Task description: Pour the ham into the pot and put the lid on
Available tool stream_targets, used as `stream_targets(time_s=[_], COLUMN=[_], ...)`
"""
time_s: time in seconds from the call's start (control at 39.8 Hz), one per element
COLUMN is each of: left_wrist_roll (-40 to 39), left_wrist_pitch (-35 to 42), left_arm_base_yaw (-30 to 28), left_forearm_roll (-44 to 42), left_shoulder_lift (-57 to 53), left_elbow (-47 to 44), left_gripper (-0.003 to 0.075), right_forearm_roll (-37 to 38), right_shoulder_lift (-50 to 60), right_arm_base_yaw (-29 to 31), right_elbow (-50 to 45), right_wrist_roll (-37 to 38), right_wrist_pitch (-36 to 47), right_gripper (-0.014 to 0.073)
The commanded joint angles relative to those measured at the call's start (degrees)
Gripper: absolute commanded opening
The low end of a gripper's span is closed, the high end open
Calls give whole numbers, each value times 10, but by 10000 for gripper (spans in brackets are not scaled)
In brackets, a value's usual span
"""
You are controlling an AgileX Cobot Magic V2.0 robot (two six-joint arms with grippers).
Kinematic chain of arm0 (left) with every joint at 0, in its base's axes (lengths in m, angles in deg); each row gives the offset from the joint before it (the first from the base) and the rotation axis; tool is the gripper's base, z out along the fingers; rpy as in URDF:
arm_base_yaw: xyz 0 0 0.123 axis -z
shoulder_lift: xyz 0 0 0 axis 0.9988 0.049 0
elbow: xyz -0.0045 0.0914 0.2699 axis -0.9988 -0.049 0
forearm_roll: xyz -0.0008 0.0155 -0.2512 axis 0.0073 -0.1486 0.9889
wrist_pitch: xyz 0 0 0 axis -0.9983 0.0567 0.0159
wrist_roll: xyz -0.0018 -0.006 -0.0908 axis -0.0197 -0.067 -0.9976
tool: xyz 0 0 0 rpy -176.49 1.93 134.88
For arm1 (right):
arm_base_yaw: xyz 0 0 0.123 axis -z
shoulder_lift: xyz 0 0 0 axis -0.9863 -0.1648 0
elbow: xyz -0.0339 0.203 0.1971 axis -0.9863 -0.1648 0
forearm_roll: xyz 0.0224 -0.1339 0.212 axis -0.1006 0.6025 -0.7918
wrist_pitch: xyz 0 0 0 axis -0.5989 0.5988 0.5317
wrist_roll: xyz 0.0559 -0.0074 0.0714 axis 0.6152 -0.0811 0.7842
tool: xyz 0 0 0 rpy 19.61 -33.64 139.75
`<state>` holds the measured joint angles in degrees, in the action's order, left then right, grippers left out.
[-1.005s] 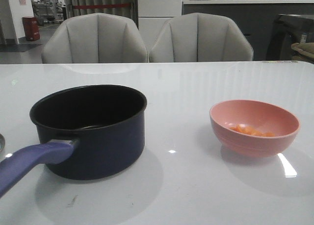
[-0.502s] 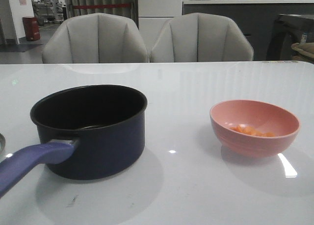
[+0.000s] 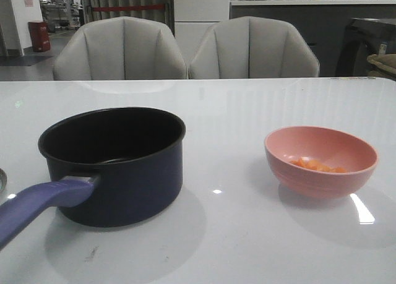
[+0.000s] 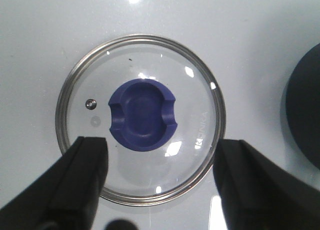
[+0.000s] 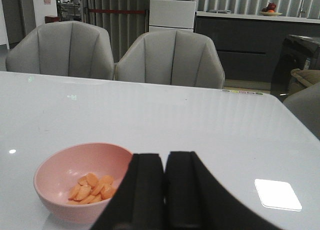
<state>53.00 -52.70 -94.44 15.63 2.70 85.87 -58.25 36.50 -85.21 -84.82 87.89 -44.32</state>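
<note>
The dark navy pot [image 3: 117, 166] stands at the left of the table, its purple-blue handle [image 3: 37, 206] pointing toward the front left. Its black inside looks bare. The ham [image 3: 318, 166] lies as orange slices in a pink bowl [image 3: 320, 161] at the right; both show in the right wrist view, ham [image 5: 91, 187] and bowl [image 5: 82, 182]. My right gripper [image 5: 165, 162] is shut and empty, beside the bowl. The glass lid [image 4: 141, 117] with its blue knob [image 4: 143, 115] lies flat on the table. My left gripper [image 4: 160, 162] hangs open above it, holding nothing. Neither gripper shows in the front view.
Two grey chairs [image 3: 185, 49] stand behind the white glossy table [image 3: 235, 234]. A sliver of the lid's rim [image 3: 2, 180] peeks in at the front view's left edge. The pot's dark edge [image 4: 305, 115] is close beside the lid.
</note>
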Motion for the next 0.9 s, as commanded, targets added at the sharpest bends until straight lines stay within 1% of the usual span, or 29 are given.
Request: stream_targets(time_s=[0.0,0.1,0.2,0.35,0.48,0.68,0.88], left_wrist_roll=[-1,-1,-1,-1,-1,-1,-1], left_wrist_pitch=[71,90,84,90,111,157,201], left_arm_base_yaw=[12,32,48,63,78,124,144], left_forearm_roll=[15,18,18,15,-6,-29,-29], left_shoulder_lift=[-91,-175,-252,-339,-384,-453,-553], left_elbow=[-27,-50,-62,-83,-109,-178,-237], left_gripper=[458,458,458,458,458,458,458], right_forearm_roll=[6,6,6,6,6,6,6], right_shoulder_lift=[12,12,12,12,12,12,11], right_arm_base_yaw=[3,3,3,3,3,3,3], right_elbow=[-6,-6,-6,-6,-6,-6,-6], right_wrist_roll=[0,0,0,0,0,0,0], right_wrist_pitch=[49,49,49,49,49,49,49], right_gripper=[135,135,135,135,135,135,135])
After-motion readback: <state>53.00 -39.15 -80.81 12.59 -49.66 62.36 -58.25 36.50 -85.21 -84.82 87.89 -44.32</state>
